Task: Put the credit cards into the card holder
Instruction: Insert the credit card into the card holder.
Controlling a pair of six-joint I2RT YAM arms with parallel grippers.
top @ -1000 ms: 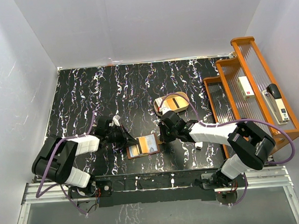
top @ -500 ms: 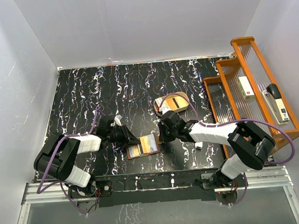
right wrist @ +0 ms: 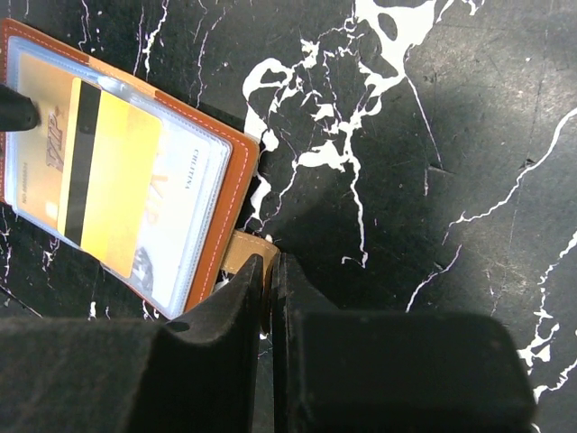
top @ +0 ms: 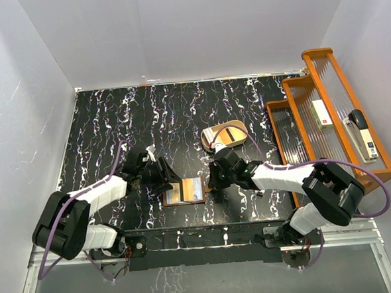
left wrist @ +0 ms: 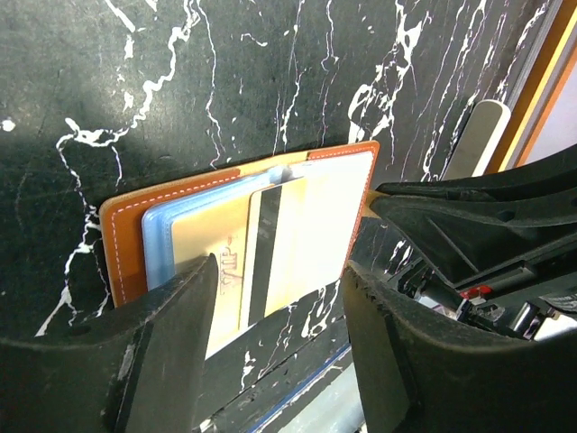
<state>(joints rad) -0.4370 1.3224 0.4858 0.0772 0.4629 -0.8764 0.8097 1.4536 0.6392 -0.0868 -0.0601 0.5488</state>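
Near front — one card holder (left wrist: 126,239), two credit cards (right wrist: 99,171) (overlapping) | left gripper (left wrist: 279,280) agape | right gripper (right wrist: 269,271) clamps card holder.

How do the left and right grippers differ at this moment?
The left gripper is open, fingers wide apart over the gold card; the right gripper is shut on a tan tab of the card holder. The left is at the holder's left edge, the right at its right edge. Both sit low by the holder.
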